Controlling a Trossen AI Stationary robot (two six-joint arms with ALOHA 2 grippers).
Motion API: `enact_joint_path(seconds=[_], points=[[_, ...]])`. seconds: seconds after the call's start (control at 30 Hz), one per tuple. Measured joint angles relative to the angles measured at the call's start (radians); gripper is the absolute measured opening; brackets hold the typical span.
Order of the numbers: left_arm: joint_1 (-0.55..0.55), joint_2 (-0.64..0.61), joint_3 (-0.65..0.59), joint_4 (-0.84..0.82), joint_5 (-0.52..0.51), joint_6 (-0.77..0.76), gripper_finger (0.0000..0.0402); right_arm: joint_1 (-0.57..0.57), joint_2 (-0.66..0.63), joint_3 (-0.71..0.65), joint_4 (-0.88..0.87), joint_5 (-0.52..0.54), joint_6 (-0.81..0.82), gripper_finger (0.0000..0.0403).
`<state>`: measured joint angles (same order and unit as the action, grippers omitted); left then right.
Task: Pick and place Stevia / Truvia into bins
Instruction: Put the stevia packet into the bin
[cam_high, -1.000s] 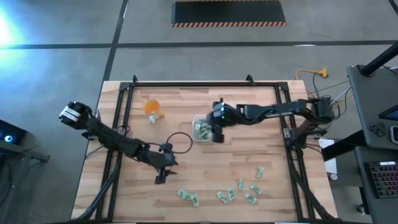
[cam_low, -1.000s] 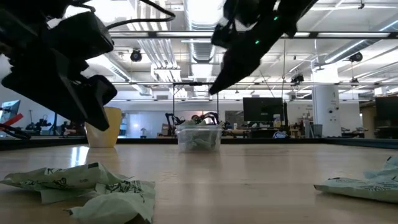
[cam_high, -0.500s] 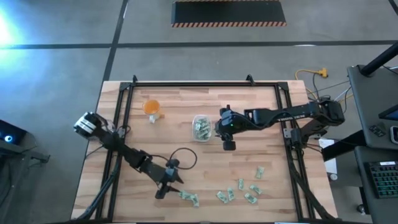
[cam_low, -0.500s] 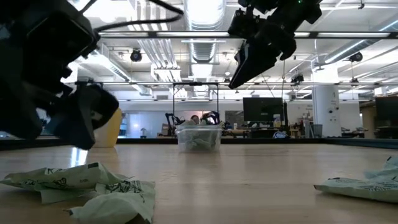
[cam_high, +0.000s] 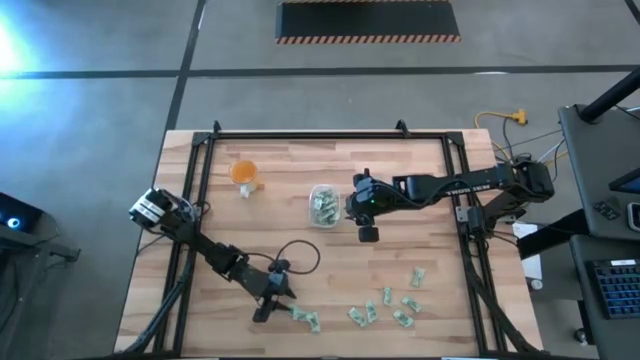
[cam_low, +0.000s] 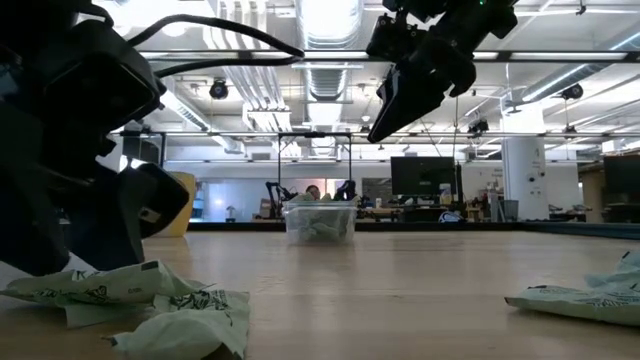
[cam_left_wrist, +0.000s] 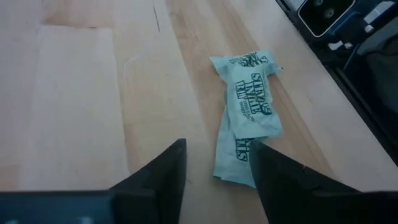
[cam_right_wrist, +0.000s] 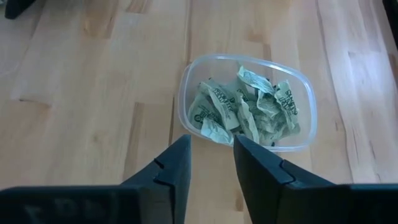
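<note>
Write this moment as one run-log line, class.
left pincer: open, low over sachets | right pincer: empty, beside bin | bin: holds sachets | loose sachets: on table

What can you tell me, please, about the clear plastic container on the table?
The small clear plastic container is rectangular with rounded corners and stands upright and open-topped on the wooden table, near its middle. Crumpled pale green and white sachets lie heaped inside. Nothing grips it; the right claw hangs just beside it.
</note>
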<state>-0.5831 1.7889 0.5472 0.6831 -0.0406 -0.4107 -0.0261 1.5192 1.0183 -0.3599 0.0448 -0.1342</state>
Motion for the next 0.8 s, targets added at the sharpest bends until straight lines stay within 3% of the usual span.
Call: enact_joint_path(seconds=[0.33,0.6,0.8], points=[[-0.004,0.0,-0.001,-0.014,0.024,-0.002,0.0047,0.0,0.0,0.0,0.0,0.0,0.001,0.0098],[-0.007,-0.003,-0.001,-0.036,0.023,-0.003,0.0007,0.0,0.0,0.0,0.001,0.0,0.004,0.009],[-0.01,-0.031,-0.004,-0.061,-0.026,0.048,0.0001,0.0,0.0,0.0,0.001,0.0,0.003,0.0084]])
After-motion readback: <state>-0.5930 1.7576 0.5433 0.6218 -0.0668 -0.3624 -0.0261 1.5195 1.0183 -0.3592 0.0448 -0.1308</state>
